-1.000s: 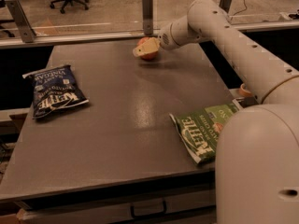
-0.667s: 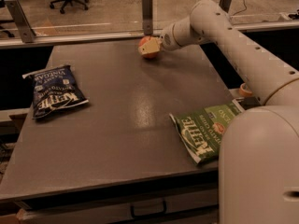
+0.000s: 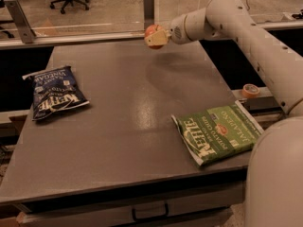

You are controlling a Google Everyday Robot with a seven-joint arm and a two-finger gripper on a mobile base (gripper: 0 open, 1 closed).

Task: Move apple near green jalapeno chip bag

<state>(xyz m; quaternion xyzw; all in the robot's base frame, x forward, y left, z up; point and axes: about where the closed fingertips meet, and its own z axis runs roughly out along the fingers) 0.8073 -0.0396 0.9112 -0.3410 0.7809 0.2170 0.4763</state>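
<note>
The small red-orange apple [image 3: 152,31] is held in my gripper [image 3: 155,37], lifted above the far edge of the grey table [image 3: 132,108]. The fingers are shut on the apple and partly cover its lower side. The green jalapeno chip bag [image 3: 217,134] lies flat at the table's near right corner, far from the apple and gripper. My white arm [image 3: 246,27] reaches in from the right over the table's back right part.
A dark blue Kettle chip bag [image 3: 53,93] lies at the table's left side. A roll of tape [image 3: 250,90] sits on a ledge right of the table. A metal rail and posts [image 3: 149,6] run behind the table's far edge.
My gripper has risen with the apple, lifting it off the table's far edge and a little to the right.
</note>
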